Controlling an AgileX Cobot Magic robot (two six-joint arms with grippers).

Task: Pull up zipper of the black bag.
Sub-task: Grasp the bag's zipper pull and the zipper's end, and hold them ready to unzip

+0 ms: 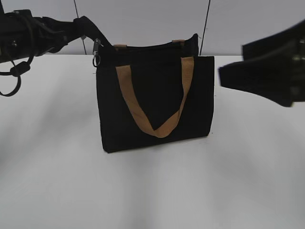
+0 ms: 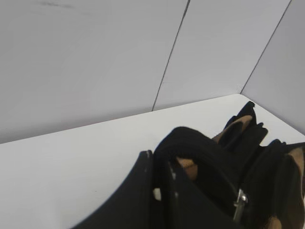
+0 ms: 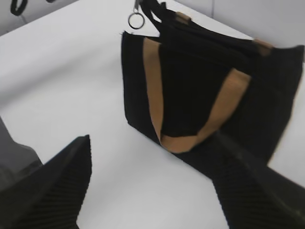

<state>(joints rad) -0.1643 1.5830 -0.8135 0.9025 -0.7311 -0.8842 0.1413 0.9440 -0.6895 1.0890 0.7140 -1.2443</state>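
Note:
The black bag (image 1: 157, 105) with tan handles (image 1: 159, 128) stands upright in the middle of the white table. Its top edge (image 1: 147, 46) runs between two tan tabs; the zipper along it is too dark to make out. My left gripper (image 1: 89, 26) is at the bag's upper left corner, shut on a black strap loop (image 2: 190, 143) beside a metal clasp (image 1: 96, 51). In the left wrist view its fingers (image 2: 155, 164) pinch that loop, with the clasp (image 2: 239, 202) just beyond. My right gripper (image 1: 233, 76) hovers open and empty right of the bag; in the right wrist view (image 3: 150, 143) its fingers are spread, with the bag (image 3: 200, 95) ahead.
The white table (image 1: 152, 191) stretches in front of and beside the bag. A grey panelled wall (image 1: 143, 19) stands close behind it. A metal ring (image 3: 135, 20) hangs at the bag's left corner. Cables (image 1: 12, 78) hang from the left arm.

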